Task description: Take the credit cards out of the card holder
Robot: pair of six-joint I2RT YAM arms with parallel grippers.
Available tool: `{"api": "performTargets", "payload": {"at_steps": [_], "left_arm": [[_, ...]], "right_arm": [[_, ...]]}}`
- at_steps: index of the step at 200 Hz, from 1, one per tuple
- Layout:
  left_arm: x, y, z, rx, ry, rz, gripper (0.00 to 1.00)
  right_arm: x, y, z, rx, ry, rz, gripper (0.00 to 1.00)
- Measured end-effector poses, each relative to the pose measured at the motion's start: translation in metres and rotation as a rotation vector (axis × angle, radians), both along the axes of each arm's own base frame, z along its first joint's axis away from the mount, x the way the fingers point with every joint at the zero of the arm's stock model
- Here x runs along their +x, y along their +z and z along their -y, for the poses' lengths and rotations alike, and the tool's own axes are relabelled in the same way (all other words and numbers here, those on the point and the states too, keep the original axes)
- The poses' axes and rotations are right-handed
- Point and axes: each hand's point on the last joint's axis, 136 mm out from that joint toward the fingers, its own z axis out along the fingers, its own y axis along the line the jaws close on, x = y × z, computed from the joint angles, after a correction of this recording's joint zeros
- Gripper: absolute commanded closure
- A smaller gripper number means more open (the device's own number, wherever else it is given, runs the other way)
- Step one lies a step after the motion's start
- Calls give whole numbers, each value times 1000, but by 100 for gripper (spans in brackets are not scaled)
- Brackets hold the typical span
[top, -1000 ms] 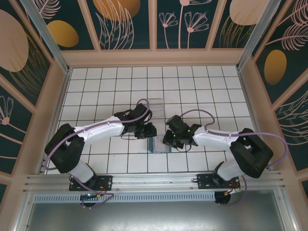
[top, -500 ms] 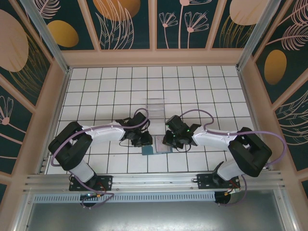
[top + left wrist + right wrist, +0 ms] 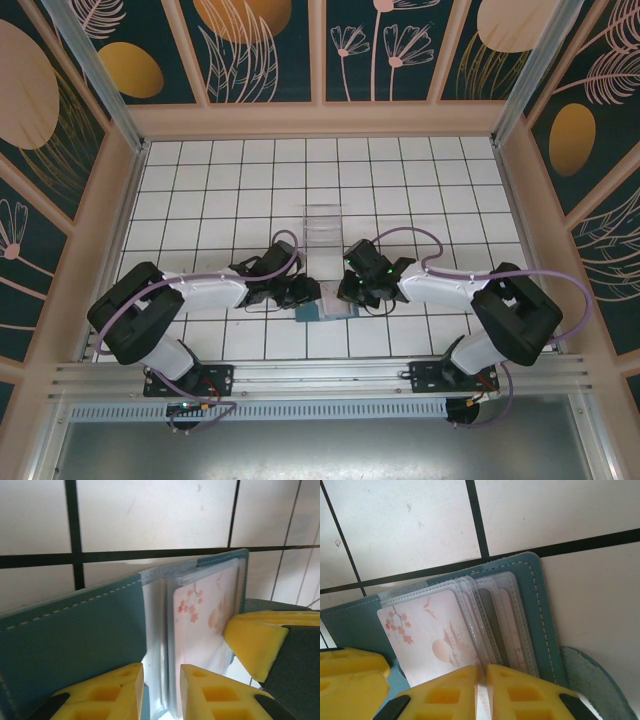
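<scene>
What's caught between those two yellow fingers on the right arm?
A thin clear sleeve of the teal card holder, pinched edge-on by the right gripper, as the right wrist view shows.

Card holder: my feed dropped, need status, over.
Left tool straddling the sleeves, grip unclear. Right tool pinching a sleeve edge. Card holder open, blossom-print card sleeved inside. Clear box beyond, apart.

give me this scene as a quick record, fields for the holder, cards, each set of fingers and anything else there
card holder: teal, lying open on the tiled table
card: blossom print, inside a clear pocket
sleeves: clear, fanned out
left fingers: either side of a sleeve, grip unclear
right fingers: shut on the sleeves' near edge
other: clear box beyond the holder, apart from it
</scene>
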Motion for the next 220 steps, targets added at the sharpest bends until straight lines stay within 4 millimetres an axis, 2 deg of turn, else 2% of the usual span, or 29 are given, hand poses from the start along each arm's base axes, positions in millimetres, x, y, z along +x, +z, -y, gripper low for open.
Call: {"api": "performTargets", "payload": {"at_steps": [48, 115, 220], "left_arm": [[1, 8, 10, -72, -7, 4, 73], [-3, -8, 8, -41, -10, -35, 77], [-3, -10, 9, -44, -12, -41, 86]], "right_arm": [[0, 0, 0, 0, 0, 0, 86], [0, 0, 0, 0, 0, 0, 86], [0, 0, 0, 0, 0, -1, 89]]}}
